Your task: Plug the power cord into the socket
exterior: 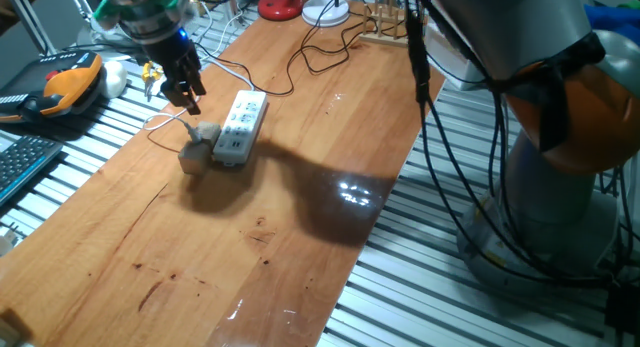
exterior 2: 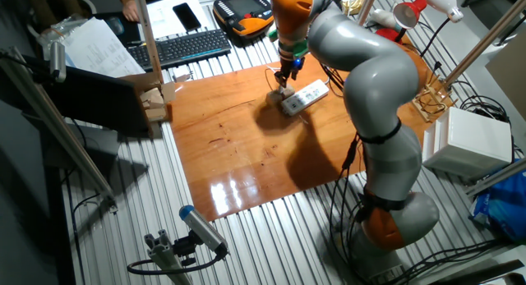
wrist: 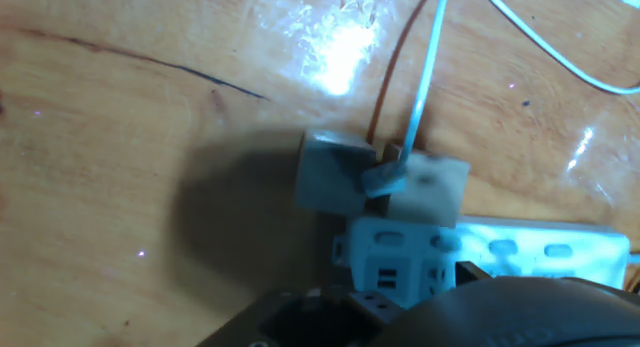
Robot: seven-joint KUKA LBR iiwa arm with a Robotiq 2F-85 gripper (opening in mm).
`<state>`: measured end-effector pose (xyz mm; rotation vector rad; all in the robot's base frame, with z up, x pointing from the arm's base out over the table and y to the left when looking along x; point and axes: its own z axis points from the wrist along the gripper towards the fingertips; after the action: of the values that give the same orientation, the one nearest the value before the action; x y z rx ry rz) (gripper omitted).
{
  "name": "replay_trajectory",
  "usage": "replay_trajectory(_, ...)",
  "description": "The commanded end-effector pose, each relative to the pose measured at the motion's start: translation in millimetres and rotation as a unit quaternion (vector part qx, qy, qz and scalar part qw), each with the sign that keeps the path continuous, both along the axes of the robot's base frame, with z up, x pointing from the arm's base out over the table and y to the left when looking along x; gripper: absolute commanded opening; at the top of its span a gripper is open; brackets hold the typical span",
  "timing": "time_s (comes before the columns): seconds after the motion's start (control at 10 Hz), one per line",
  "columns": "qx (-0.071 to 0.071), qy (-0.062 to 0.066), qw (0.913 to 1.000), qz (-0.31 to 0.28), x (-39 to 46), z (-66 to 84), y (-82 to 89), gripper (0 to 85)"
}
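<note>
White power cord [exterior: 166, 120] beneath hand [exterior: 187, 95]

Tight quarters at the socket [exterior: 240, 129]: two blocks [exterior: 198, 147] sit hard against its near end, and the power cord [wrist: 425, 77] runs between them, its plug end lying on top. The gripper [exterior: 188, 99] hangs well above that cluster, but the way in from that end is crowded. A black cable [exterior: 300, 59] snakes across the far side. Toward the near edge, the surface [exterior: 200, 277] lies bare and wide, plenty of passage there.
</note>
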<state>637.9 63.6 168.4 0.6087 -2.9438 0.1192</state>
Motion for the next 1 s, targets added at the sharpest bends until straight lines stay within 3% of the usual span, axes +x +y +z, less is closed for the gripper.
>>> replay_trajectory(0.0, 0.003, 0.002, 1.0000, 0.000, 3.3, -4.7, -0.7, 51.0)
replay_trajectory(0.4, 0.007, 0.019, 0.9998, 0.002, 15.5, -27.2, -0.8, 51.0)
replay_trajectory(0.6, 0.013, 0.018, 0.9996, 0.015, 22.3, -38.8, 4.6, 51.0)
replay_trajectory(0.7, 0.024, 0.022, 0.9994, 0.015, 24.7, -42.4, 6.9, 51.0)
replay_trajectory(0.9, 0.027, 0.021, 0.9993, 0.015, 25.3, -43.9, 6.9, 51.0)
